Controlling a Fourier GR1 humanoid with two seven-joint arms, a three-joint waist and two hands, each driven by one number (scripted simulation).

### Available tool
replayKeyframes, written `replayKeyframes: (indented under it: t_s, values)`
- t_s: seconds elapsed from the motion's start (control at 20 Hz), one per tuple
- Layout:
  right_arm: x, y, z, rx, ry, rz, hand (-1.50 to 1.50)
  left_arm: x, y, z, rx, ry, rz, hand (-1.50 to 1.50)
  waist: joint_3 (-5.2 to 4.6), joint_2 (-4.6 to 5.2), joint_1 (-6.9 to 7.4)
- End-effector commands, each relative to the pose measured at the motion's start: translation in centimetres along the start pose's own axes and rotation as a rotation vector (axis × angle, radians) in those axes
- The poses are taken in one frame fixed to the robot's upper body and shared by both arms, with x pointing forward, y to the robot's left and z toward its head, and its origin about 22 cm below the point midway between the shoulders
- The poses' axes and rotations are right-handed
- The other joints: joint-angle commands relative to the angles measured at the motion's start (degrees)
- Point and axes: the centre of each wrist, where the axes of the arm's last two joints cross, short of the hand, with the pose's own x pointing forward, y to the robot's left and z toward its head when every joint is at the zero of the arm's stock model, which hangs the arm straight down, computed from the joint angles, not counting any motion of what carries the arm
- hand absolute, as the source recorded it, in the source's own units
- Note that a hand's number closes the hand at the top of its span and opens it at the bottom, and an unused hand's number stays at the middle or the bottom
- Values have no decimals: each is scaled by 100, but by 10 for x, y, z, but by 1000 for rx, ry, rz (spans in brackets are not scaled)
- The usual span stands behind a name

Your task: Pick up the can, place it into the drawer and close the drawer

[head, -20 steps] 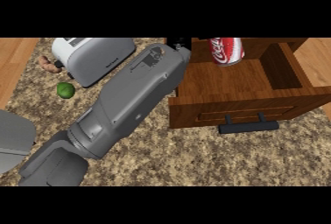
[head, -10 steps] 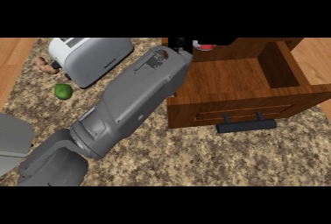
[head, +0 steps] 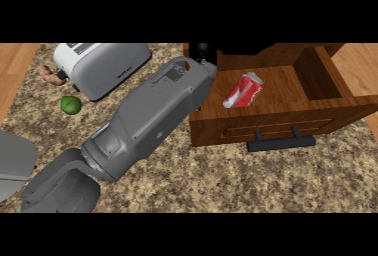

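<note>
Lying tilted on its side inside the open drawer [head: 354, 107], the red can [head: 243, 91] looks light, smooth-walled and prone to roll, best grasped across its middle, while the hand's [head: 202, 50] finger state cannot be told

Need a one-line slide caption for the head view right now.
Red can lies tilted inside the open wooden drawer; grey forearm crosses the counter beside toaster and lime.
</note>
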Motion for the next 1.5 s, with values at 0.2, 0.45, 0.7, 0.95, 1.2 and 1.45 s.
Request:
replayKeyframes:
  t_s: [0.2, 0.45, 0.7, 0.95, 1.2, 1.45]
  values:
    - [26, 1, -5, 63, -138, 251, -150, 10, -4, 0, 7, -35, 34, -150, 0, 4, 4]
    - [37, 19, -16, 158, -260, 333, -150, -1, -4, 6, -2, -81, 62, -150, -3, 4, 49]
    - [45, 31, -32, 165, -307, 465, -150, 15, -7, 2, 3, -105, 87, -150, -7, -1, 215]
    - [36, 59, -48, 191, -313, 559, -150, 22, -8, -2, -25, -95, 98, -150, -8, -22, 412]
    - [29, 93, -86, 208, -323, 692, -150, 11, -9, 6, -15, -84, 102, -150, -13, -41, 528]
    - [-5, 112, -119, 228, -333, 811, -150, 18, -8, 5, -16, -66, 101, -150, -9, -84, 651]
